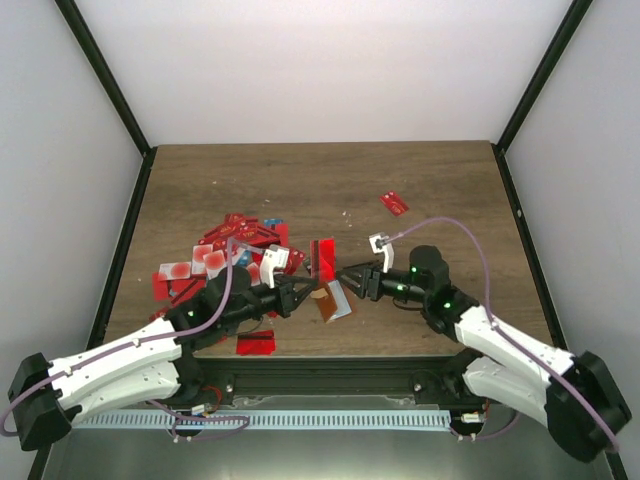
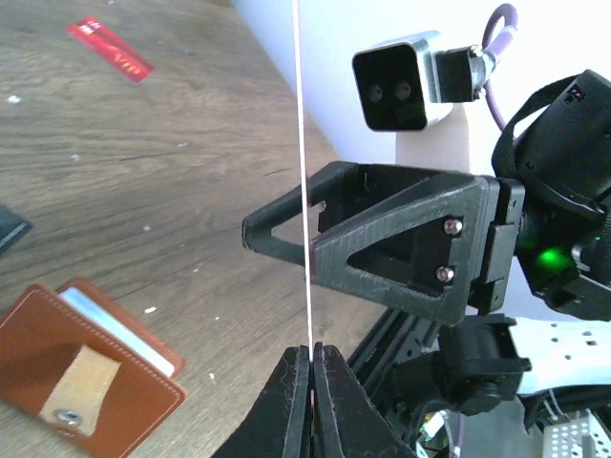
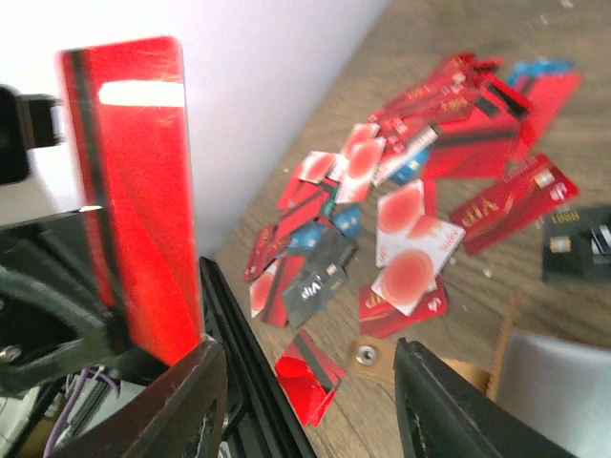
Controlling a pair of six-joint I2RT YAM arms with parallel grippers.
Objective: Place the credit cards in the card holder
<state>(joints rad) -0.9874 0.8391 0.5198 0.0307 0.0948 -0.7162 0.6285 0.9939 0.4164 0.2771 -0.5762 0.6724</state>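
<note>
Top view: the left gripper (image 1: pixel 306 284) is clenched on a red credit card (image 1: pixel 322 258), held upright over the near middle of the table (image 1: pixel 440 190). The card holder (image 1: pixel 330 302) lies just nearer. The right gripper (image 1: pixel 350 278) faces the card from the right, jaws parted and empty.

Left wrist view: only the card's bottom edge is pinched, so a nudge could pivot it loose.

Right wrist view: the card stands beside the gap, not in it. Closing now would likely miss it or knock it down.

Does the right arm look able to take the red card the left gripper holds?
Probably yes: the right gripper is open beside the upright red card, nothing between them; the left gripper pinches only its bottom edge.
</note>
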